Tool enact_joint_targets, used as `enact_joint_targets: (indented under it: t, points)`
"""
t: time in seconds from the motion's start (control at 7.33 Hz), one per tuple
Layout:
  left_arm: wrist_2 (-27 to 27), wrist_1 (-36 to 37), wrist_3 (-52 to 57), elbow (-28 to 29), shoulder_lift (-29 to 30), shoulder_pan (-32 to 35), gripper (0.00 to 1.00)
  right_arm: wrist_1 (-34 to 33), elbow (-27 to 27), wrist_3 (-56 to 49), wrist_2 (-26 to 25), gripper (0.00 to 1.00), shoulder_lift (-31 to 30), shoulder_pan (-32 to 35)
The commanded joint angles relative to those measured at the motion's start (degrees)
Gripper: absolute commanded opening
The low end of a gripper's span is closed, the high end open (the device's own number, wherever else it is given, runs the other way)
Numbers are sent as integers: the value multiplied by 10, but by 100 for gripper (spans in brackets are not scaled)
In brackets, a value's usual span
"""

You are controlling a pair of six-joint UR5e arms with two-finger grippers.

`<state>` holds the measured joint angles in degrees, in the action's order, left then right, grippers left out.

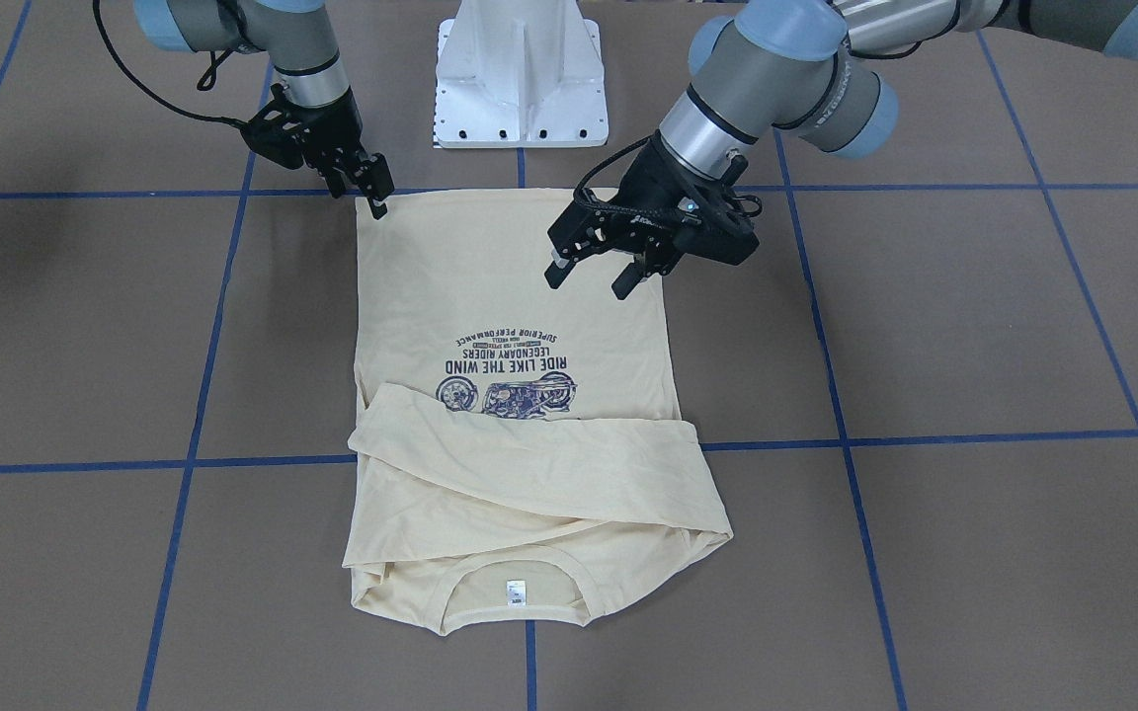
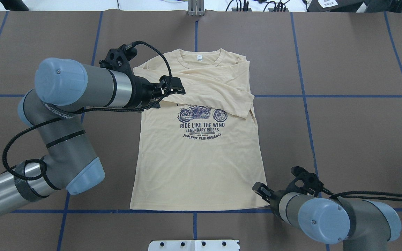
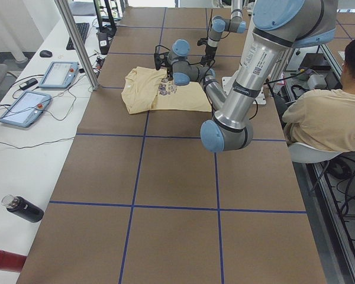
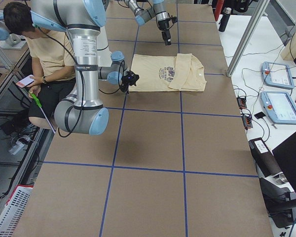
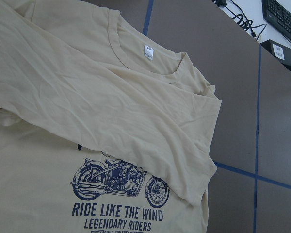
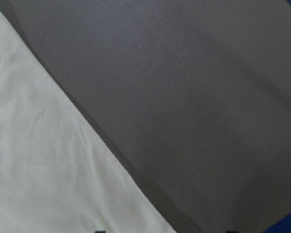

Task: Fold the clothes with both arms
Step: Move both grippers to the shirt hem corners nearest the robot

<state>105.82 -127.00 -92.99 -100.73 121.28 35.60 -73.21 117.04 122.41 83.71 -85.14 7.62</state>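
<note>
**Limp shirt, take it by the corners**

The shirt (image 2: pixel 197 164) lies flat on the table (image 2: pixel 344 139), print up, sleeves (image 2: pixel 218 87) folded across. I judge it light and limp, best pinched at the hem (image 2: pixel 194 208) corners. The left claw (image 1: pixel 591 278) hovers spread above it. The right claw (image 1: pixel 362 193) is spread at one corner.

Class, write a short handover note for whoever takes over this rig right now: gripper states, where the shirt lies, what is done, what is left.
Left gripper: open, empty, raised over the T-shirt.
Right gripper: open, low at its end of the hem, gripping nothing.
T-shirt: flat on the table, print up, collar away from the robot.
Done: sleeves folded across the chest.
Left: grip the hem and fold the body, probably toward the collar.
</note>
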Motion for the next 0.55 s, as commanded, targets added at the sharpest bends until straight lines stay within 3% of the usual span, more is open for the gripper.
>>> enact_joint_targets:
  t: [0.0, 0.27, 0.41]
  points:
    - [-1, 0, 0, 1, 0, 0, 98, 0, -1, 0, 2, 85, 2, -1]
    - [-1, 0, 0, 2, 0, 0, 98, 0, -1, 0, 3, 81, 3, -1]
    - [-1, 0, 0, 2, 0, 0, 98, 0, -1, 0, 3, 69, 3, -1]
